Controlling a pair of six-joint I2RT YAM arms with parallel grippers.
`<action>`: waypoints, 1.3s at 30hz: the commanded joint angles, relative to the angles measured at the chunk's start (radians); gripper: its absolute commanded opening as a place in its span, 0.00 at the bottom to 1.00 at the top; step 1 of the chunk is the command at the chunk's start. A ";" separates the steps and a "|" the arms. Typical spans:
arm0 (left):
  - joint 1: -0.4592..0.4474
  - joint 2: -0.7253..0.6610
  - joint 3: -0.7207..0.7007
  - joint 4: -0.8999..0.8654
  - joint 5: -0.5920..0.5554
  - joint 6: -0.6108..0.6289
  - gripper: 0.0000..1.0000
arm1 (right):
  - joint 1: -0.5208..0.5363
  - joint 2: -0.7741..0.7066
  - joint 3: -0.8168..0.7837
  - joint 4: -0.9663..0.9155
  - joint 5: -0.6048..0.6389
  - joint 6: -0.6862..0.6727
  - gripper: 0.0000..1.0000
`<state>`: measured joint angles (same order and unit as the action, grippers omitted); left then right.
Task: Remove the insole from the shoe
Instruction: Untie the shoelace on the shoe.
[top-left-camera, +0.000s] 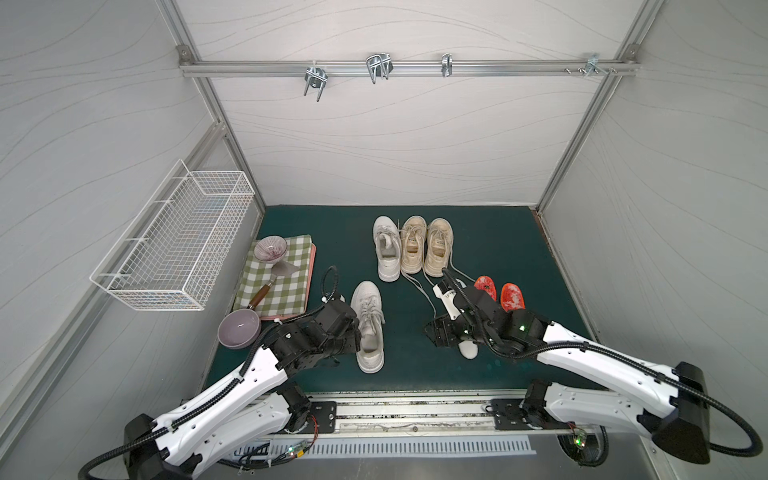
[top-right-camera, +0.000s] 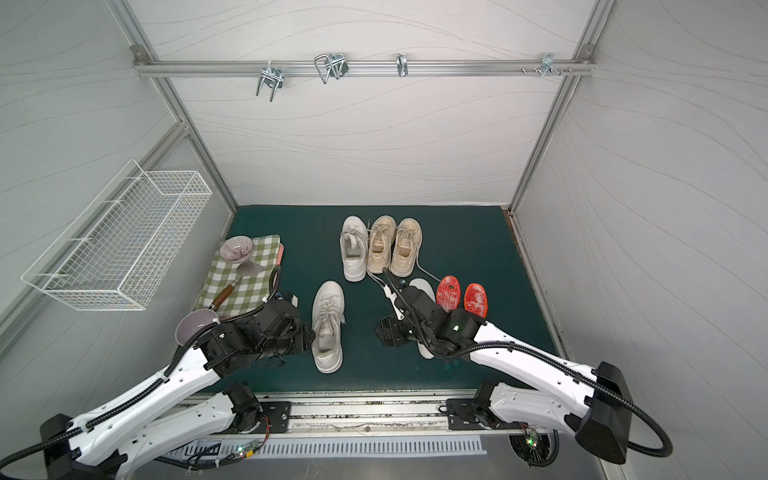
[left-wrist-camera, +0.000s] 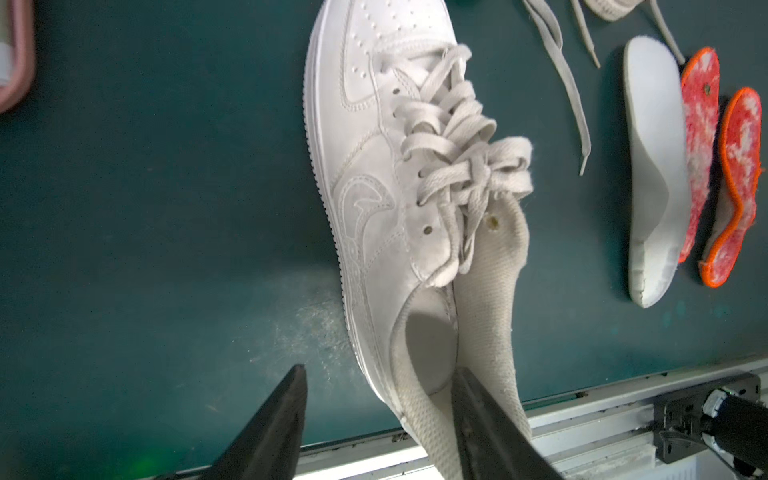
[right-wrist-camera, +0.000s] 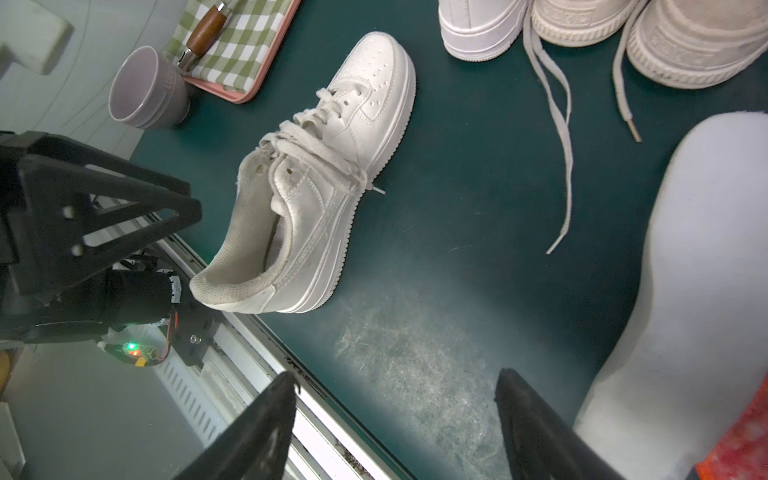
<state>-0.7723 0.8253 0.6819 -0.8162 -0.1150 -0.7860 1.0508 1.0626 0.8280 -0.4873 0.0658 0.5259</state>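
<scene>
We see the left jaws parted and holding nothing, set astride the heel of the white shoe (left-wrist-camera: 374, 166). One jaw hangs over the bare desk (left-wrist-camera: 145, 208) just outside the sole, with a gap between them. The other sits at the heel opening, over the woven lining, and we cannot tell whether it touches. The shoe rests on its sole, laced, with its toe pointing away from these jaws. In both top views the left arm (top-left-camera: 257, 365) meets the shoe's heel end from the side.

The right jaws are spread wide and empty, with only bare desk between them. The white insole (right-wrist-camera: 685, 291) lies flat on the desk, out of the shoe and well apart from it, just beside the outer face of one right jaw. On the insole's far side from those jaws lie two red insoles (left-wrist-camera: 702, 145), the nearer one touching its edge. In a top view the right arm (top-left-camera: 582, 353) hides the insole's middle.

Ahead of both pairs of jaws stand another white shoe (top-left-camera: 386, 249) and a beige pair (top-left-camera: 426, 247), side by side, and their loose laces (right-wrist-camera: 557, 124) trail towards the right jaws. On the outer side of the left jaws sit a lilac bowl (right-wrist-camera: 145, 89) and a checked cloth (top-left-camera: 282, 278).
</scene>
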 joint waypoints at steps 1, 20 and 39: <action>0.005 0.017 -0.002 0.112 0.014 0.035 0.58 | 0.033 0.024 0.026 0.010 0.022 0.010 0.73; 0.036 0.089 -0.106 0.328 -0.019 0.054 0.24 | 0.101 0.095 0.049 0.059 0.014 0.032 0.55; -0.061 0.070 -0.137 0.477 -0.070 -0.112 0.00 | 0.164 0.331 0.263 0.067 -0.061 0.031 0.43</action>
<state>-0.8013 0.9195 0.5312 -0.4229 -0.1284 -0.8394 1.2034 1.3552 1.0584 -0.4191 0.0311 0.5571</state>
